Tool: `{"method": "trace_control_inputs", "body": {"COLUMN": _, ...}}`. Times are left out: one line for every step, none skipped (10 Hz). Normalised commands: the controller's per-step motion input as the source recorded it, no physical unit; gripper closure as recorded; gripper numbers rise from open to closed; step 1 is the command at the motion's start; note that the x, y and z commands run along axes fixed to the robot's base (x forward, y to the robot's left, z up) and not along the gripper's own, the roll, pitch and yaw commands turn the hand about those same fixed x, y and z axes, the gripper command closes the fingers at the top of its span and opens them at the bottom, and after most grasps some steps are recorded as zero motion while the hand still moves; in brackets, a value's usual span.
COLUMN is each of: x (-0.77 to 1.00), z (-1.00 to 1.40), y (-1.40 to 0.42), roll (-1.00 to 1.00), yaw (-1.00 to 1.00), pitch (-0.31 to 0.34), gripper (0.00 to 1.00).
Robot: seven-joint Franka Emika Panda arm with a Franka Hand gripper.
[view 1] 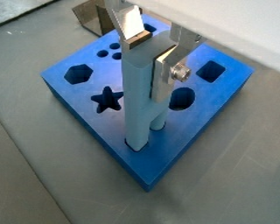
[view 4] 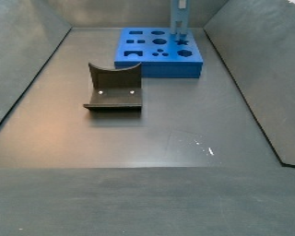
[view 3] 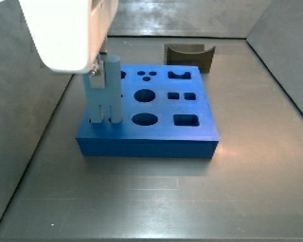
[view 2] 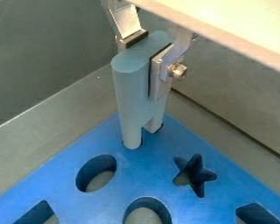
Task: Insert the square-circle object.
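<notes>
The square-circle object (view 1: pixel 143 105) is a tall pale-blue bar standing upright on the darker blue holed block (view 1: pixel 108 140). Its two prongs meet the block's top near one corner, beside a round hole (view 1: pixel 178 98). They sit in holes. My gripper (view 1: pixel 152 54) is shut on the bar's upper end, one pad flat against each side. Both wrist views show this, and the gripper (view 2: pixel 149 52) is straight above the bar (view 2: pixel 133 105). In the side views the bar (view 3: pixel 101 99) (view 4: pixel 180 18) stands at the block's (view 3: pixel 154 142) (view 4: pixel 162 66) edge.
A dark grey-brown piece with a curved notch (view 4: pixel 113 89) lies on the grey floor apart from the block; it also shows in a side view (view 3: pixel 188 55). The white wrist housing (view 3: pixel 65 33) hides most of the fingers there. Grey walls (view 4: pixel 27 83) ring the floor.
</notes>
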Motion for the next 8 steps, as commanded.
{"method": "trace_control_inputs", "body": {"x": 0.0, "z": -0.37, "y": 0.0, "roll": 0.06, "yaw": -0.01, "pitch": -0.037, "gripper": 1.0}}
{"method": "trace_control_inputs", "body": {"x": 0.03, "z": -0.28, "y": 0.0, "roll": 0.06, "yaw": 0.0, "pitch": 0.0, "gripper": 1.0}}
{"method": "trace_control_inputs", "body": {"x": 0.0, "z": -0.33, "y": 0.0, "roll": 0.06, "yaw": 0.0, "pitch": -0.011, "gripper": 1.0}}
{"method": "trace_control_inputs", "body": {"x": 0.0, "z": -0.42, "y": 0.0, "roll": 0.06, "yaw": 0.0, "pitch": -0.04, "gripper": 1.0}}
{"method": "trace_control_inputs", "body": {"x": 0.0, "z": -0.44, "y": 0.0, "roll": 0.06, "yaw": 0.0, "pitch": -0.039, "gripper": 1.0}}
{"method": "trace_control_inputs", "body": {"x": 0.0, "z": -0.38, "y": 0.0, "roll": 0.03, "yaw": 0.0, "pitch": -0.054, "gripper": 1.0}}
{"method": "trace_control_inputs", "body": {"x": -0.06, "z": -0.17, "y": 0.0, "roll": 0.0, "yaw": 0.0, "pitch": -0.156, "gripper": 1.0}}
{"method": "trace_control_inputs", "body": {"x": 0.0, "z": 0.0, "y": 0.0, "roll": 0.0, "yaw": 0.0, "pitch": 0.0, "gripper": 1.0}}
